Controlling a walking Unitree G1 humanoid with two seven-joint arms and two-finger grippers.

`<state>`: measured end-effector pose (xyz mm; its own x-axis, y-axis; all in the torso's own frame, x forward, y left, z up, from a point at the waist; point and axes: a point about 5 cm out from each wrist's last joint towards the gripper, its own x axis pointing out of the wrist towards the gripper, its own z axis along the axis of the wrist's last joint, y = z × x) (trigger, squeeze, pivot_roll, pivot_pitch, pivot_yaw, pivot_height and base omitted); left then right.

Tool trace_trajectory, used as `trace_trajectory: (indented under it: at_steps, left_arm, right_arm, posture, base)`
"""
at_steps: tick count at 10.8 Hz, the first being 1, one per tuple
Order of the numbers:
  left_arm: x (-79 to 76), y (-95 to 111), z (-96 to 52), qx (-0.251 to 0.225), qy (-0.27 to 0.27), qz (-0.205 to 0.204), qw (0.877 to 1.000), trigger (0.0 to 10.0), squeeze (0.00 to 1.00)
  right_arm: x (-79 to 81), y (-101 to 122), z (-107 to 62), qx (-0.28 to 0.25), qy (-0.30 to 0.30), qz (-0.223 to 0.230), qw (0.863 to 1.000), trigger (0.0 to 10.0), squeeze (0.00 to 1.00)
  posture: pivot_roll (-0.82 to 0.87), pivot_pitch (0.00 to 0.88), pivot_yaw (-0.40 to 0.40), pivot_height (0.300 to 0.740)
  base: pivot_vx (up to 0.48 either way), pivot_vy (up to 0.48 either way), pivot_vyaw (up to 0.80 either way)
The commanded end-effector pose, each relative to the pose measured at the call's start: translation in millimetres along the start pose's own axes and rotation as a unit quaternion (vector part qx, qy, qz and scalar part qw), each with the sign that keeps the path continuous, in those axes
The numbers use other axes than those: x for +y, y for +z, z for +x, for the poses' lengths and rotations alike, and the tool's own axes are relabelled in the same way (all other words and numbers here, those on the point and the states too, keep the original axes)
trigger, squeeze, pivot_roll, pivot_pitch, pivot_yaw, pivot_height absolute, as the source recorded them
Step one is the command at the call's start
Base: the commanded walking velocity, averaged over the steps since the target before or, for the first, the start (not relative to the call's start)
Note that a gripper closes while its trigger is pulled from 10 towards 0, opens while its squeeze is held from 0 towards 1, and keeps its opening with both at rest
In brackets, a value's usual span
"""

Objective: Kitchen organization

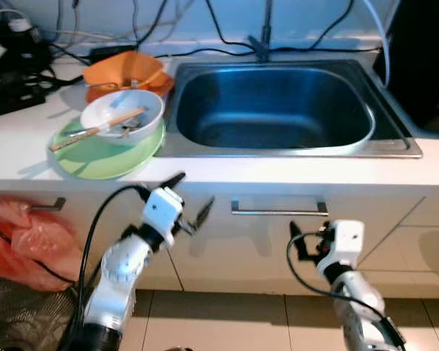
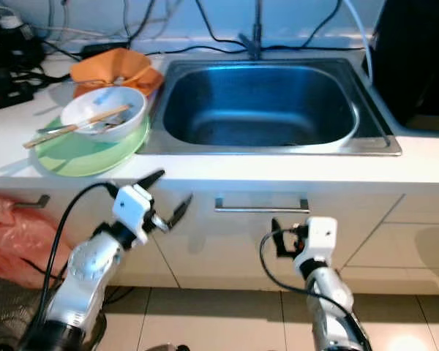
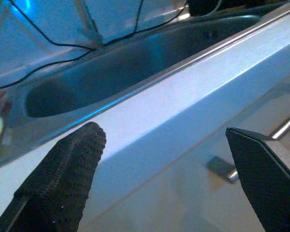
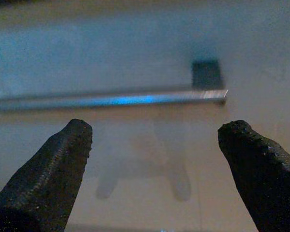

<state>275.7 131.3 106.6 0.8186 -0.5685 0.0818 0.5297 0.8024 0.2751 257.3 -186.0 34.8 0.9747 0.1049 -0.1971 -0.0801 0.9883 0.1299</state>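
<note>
Nothing tidied yet: bowl [image 1: 122,115] with chopsticks [image 1: 96,129] sits on plate [image 1: 107,152]; left gripper [image 1: 189,202] and right gripper [image 1: 306,235] spread, empty

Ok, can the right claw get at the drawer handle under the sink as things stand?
Probably yes. The right claw is open and faces the drawer handle, with nothing between them. The left claw hovers off to the side, out of its way.

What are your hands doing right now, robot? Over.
Left end effector open, raised by counter edge. Right end effector open, low, facing drawer handle. White bowl with chopsticks on green plate, untouched. Sink beside it.
</note>
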Motion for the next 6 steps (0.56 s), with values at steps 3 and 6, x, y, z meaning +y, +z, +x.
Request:
trace_trajectory:
  at_steps: [3,6]
  left_arm:
    - [0.4,13,-0.3,-0.005,-0.002,-0.004,1.0,10.0,0.0]
    - [18.5,43,3.5,-0.055,0.07,0.032,0.996,10.0,0.0]
  right_arm:
    - [5.4,8,0.5,-0.011,0.004,-0.006,1.0,10.0,0.51]
    - [12.1,27,2.6,-0.043,0.008,-0.018,0.999,10.0,0.51]
  posture:
    - [0.01,0.032,0.07,0.74]
    - [0.02,0.034,0.068,0.74]
  base:
    - [0.0,0.0,0.0]
    - [0.0,0.0,0.0]
